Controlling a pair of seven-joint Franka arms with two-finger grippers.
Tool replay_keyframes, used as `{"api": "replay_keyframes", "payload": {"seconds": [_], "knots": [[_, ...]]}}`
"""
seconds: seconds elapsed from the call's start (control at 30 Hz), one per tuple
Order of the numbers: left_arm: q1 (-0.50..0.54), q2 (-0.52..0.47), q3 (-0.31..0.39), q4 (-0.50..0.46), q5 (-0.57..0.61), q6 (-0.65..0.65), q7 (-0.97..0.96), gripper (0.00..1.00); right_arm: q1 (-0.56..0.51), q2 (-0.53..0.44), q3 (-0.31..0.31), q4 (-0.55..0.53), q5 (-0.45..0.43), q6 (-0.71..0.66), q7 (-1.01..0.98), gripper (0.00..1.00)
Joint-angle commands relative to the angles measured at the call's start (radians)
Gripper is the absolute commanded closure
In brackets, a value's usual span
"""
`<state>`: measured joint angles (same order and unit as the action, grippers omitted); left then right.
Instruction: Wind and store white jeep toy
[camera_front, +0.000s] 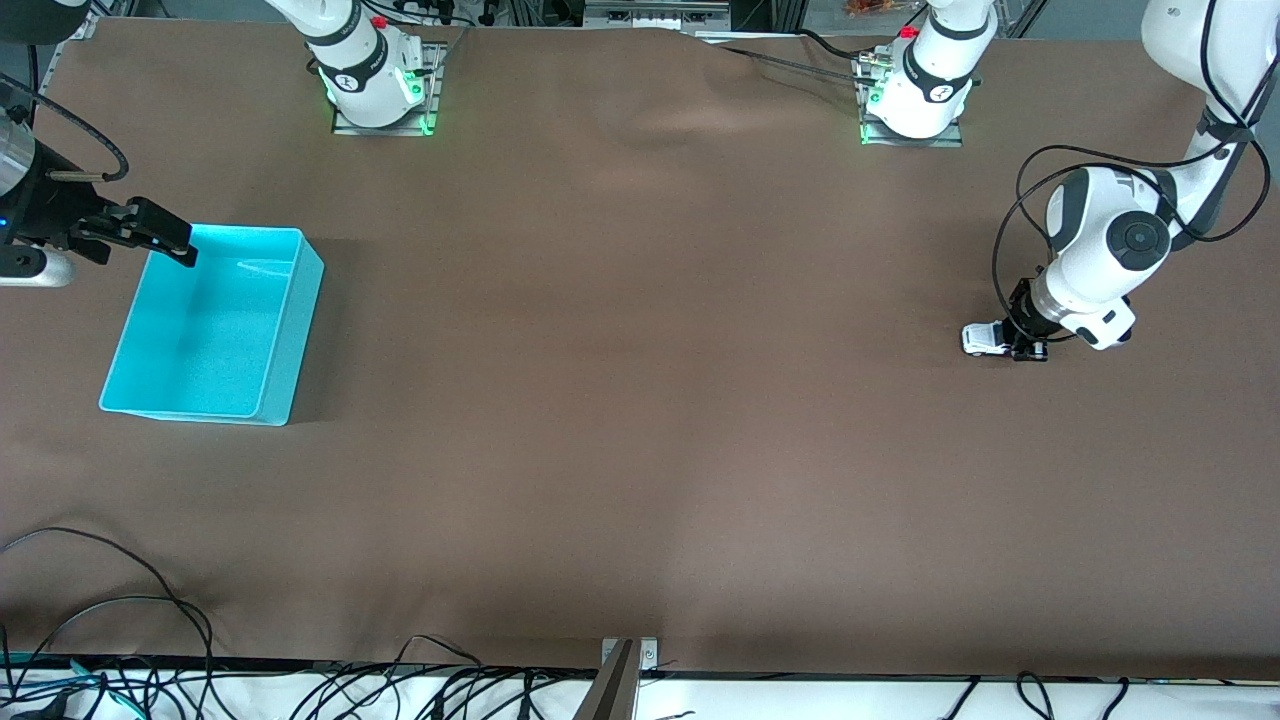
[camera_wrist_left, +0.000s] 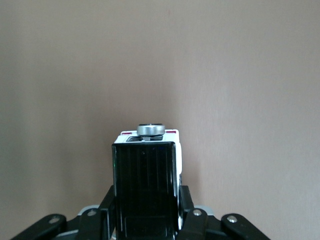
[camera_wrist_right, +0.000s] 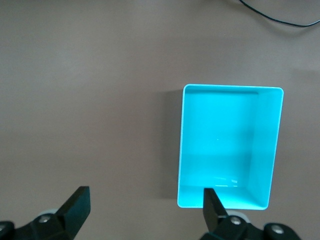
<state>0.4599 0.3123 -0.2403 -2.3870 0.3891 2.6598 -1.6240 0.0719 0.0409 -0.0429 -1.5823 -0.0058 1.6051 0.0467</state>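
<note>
The white jeep toy (camera_front: 984, 339) stands on the brown table near the left arm's end. In the left wrist view its black roof (camera_wrist_left: 146, 175) fills the space between the fingers, with a silver round part on its end. My left gripper (camera_front: 1027, 346) is down at the table and shut on the jeep's sides (camera_wrist_left: 146, 200). My right gripper (camera_front: 160, 238) is open and empty, up in the air over the corner of the cyan bin (camera_front: 300, 300) nearest the right arm's base. The right wrist view shows its spread fingers (camera_wrist_right: 77, 205) above the table and the bin (camera_wrist_right: 227, 145).
The cyan bin is empty and stands at the right arm's end of the table. Black cables (camera_front: 120, 620) lie along the table edge nearest the front camera. The two arm bases (camera_front: 375, 90) stand along the edge farthest from that camera.
</note>
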Motion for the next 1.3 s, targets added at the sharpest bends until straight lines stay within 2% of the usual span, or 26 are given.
{"api": "replay_keyframes", "payload": {"seconds": [0.0,0.3,0.43,0.47,0.5,0.6,0.93,1.1,1.27], "knots": [[0.052,0.120,0.001,0.051,0.094,0.031,-0.007,0.75,0.002,-0.003,0.001,0.015,-0.013,-0.007,0.005,0.00],[0.082,0.143,0.003,0.074,0.097,0.031,0.009,0.73,0.002,-0.003,0.001,0.015,-0.013,-0.007,0.005,0.00],[0.094,0.145,0.003,0.080,0.097,0.031,0.030,0.65,0.002,-0.003,0.001,0.015,-0.013,-0.008,0.005,0.00],[0.095,0.145,0.001,0.080,0.097,0.031,0.030,0.59,0.002,-0.003,0.001,0.015,-0.013,-0.007,0.005,0.00],[0.097,0.145,0.002,0.080,0.097,0.031,0.032,0.46,0.002,-0.003,0.001,0.015,-0.013,-0.007,0.005,0.00],[0.100,0.145,0.002,0.091,0.096,0.031,0.030,0.00,0.002,-0.003,0.001,0.015,-0.013,-0.007,0.005,0.00],[0.135,0.070,-0.005,0.107,0.088,0.011,0.024,0.00,0.002,-0.003,0.001,0.015,-0.013,-0.007,0.005,0.00],[0.135,0.024,-0.014,0.158,0.080,-0.122,0.029,0.00,0.002,-0.003,0.001,0.015,-0.014,-0.007,0.005,0.00],[0.137,-0.025,-0.070,0.219,0.077,-0.254,0.032,0.00,0.002,-0.003,0.001,0.015,-0.013,-0.007,0.005,0.00]]}}
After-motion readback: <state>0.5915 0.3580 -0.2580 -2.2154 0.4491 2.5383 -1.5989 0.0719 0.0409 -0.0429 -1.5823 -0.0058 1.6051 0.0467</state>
